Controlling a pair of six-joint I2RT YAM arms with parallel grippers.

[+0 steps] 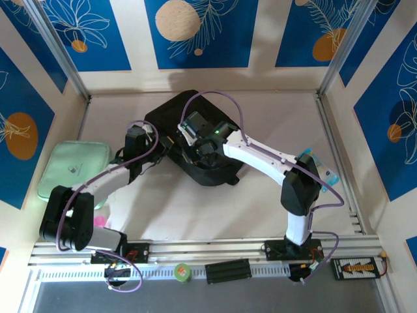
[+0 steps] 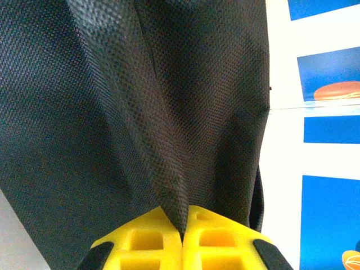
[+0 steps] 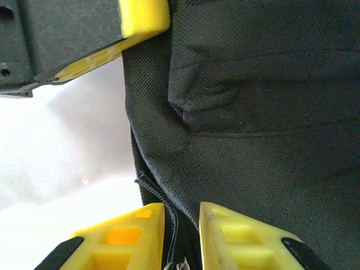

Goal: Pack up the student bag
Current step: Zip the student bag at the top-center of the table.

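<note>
Bag: the student bag [image 1: 212, 173] lay at the far middle of the counter [image 1: 280, 124], and both arms reached onto it.
Left gripper [image 2: 183, 216]: pressed together on a fold of the bag's black cloth. In the left wrist view the fabric rose in a ridge from between the yellow fingers.
Right gripper [image 3: 183, 219]: the fingers stood a narrow gap apart with the bag's corded edge lying in that gap. Whether they pinched it could not be told.
Top view: it gave the wider layout — a mint-green pouch [image 1: 71, 168] lay left of the bag near the left wall, apart from it. A green roll of tape [image 1: 182, 272] sat on the near rail between the arm bases.
Right wrist view: the other gripper's yellow finger [image 3: 140, 19] was at the upper left against the bag's side, with bare white counter below it.
Left wrist view: blue-and-white wall panels [image 2: 323, 67] stood past the bag's right edge — the weave of the cloth was sharp here.
</note>
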